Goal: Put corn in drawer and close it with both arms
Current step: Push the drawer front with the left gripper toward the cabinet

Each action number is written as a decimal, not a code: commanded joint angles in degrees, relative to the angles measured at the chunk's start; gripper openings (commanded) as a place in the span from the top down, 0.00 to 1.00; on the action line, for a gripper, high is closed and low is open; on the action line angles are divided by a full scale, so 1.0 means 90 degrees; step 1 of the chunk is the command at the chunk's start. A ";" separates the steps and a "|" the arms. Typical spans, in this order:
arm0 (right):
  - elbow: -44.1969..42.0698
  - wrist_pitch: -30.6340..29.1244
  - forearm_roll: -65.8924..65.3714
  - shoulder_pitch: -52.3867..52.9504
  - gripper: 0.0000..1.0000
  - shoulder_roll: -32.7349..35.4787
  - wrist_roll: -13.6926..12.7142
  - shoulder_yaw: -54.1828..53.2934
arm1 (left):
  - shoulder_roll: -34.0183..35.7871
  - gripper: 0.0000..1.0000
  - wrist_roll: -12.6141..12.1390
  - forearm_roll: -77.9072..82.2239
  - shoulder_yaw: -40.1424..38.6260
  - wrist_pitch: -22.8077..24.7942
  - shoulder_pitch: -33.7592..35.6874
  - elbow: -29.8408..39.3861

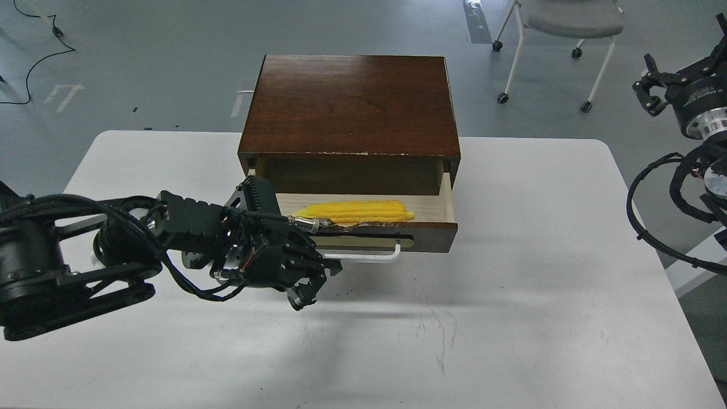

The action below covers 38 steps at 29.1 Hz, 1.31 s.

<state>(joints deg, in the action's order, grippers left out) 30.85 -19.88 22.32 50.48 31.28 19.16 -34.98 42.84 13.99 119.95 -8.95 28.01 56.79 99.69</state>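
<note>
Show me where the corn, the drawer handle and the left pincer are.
corn (pixel 355 211): head view, middle of the yellow cob.
drawer handle (pixel 372 257): head view, on the white bar.
left pincer (pixel 309 284): head view, between its fingertips.

One corn cob (pixel 353 212), one open drawer (pixel 363 230) in one cabinet (pixel 349 105), one desk (pixel 511 318), two arms, one chair (pixel 559 34) at one o'clock.

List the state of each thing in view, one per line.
drawer: pulled open
corn: lying flat inside the drawer
left gripper: in front of the drawer, fingers curled, holding nothing, open or shut unclear
right gripper: raised at the far right, open, empty
</note>
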 commanded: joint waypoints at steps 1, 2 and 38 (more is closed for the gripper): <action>0.0010 0.0002 0.0000 0.0007 0.00 0.0001 0.0000 0.0000 | 0.0044 1.00 -0.0001 0.0012 -0.0001 -0.0001 0.0009 -0.0032; 0.0010 0.0002 0.0000 0.0007 0.00 0.0001 0.0000 0.0000 | 0.0064 1.00 -0.0001 0.0012 -0.0001 -0.0001 0.0009 -0.0022; 0.0039 0.0031 0.0000 0.0036 0.00 0.0031 0.0020 0.0019 | 0.0005 1.00 -0.0021 0.0090 -0.0040 -0.0001 0.0087 -0.1116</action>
<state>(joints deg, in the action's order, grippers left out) 31.21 -19.60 22.33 50.80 31.48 19.33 -34.73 43.01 13.86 120.84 -9.05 28.02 57.62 89.91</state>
